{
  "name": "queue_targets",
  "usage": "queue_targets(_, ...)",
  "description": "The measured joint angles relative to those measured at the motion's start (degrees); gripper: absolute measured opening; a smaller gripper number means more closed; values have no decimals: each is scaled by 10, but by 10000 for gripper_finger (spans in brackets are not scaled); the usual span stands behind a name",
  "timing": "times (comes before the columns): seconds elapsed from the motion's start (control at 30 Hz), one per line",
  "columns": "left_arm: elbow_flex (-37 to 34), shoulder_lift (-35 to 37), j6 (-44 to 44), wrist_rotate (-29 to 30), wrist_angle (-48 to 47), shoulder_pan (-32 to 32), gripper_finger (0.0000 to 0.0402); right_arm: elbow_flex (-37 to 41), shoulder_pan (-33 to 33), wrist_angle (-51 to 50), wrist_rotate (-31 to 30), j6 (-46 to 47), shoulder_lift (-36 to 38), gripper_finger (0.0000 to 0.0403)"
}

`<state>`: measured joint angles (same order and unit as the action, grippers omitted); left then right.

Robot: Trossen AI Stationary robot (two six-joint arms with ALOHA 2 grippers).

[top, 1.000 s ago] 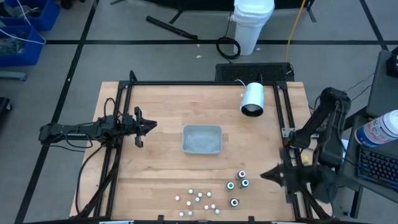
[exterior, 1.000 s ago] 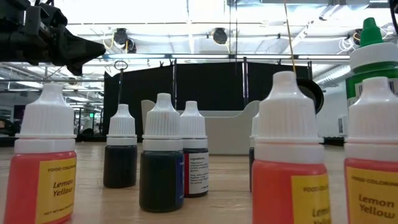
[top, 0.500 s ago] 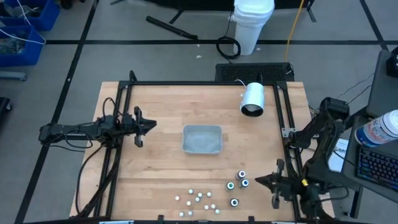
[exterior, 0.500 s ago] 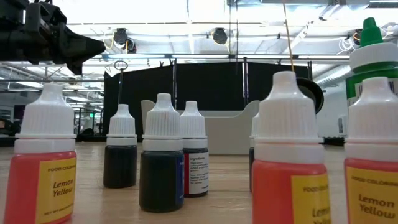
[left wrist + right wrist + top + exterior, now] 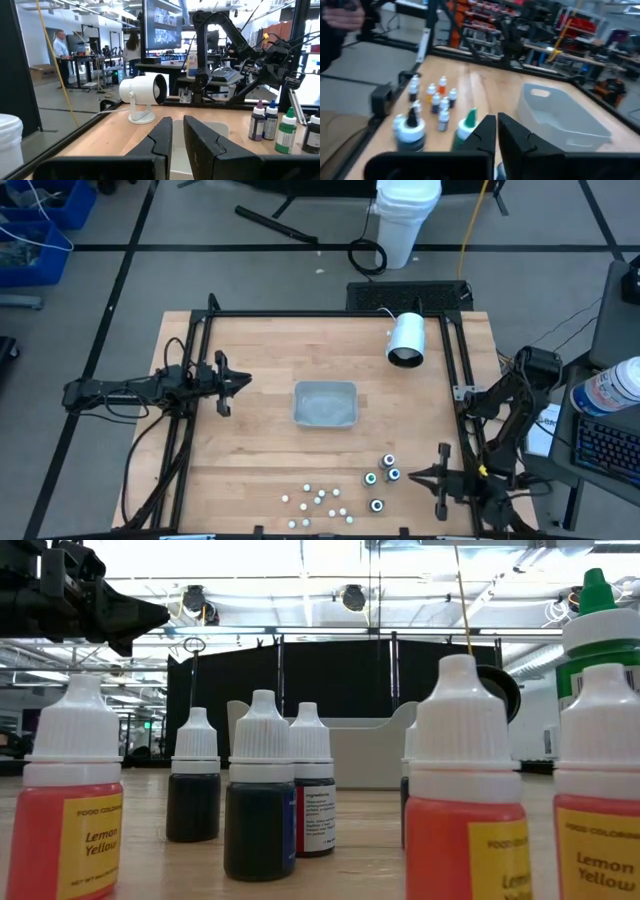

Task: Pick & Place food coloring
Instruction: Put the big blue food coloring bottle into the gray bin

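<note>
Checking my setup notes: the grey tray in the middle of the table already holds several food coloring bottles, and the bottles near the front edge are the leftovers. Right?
Not quite. The high view shows the grey tray holds no bottles. All the food coloring bottles stand on the table near the front edge; none is placed yet.

Small white-capped food coloring bottles stand upright, clustered at the table's near edge.

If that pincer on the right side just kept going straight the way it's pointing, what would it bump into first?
Probably the cluster of larger food coloring bottles. The right pincer points across the table toward them from its near right corner. Its height above the wood is unclear, so it might pass over them.
</note>
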<state>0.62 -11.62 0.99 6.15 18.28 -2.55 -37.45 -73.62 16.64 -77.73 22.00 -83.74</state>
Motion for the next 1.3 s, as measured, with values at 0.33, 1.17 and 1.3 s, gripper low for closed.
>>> queue_targets(0.33,0,0,0,0,0,0,51,46,-3,-11,0,88,0,164)
queue_targets(1.17,0,0,-6,0,0,0,51,95,61,102,150,106,-36,223)
queue_targets(1.3,0,0,-7,0,0,0,51,95,71,110,150,114,-45,223)
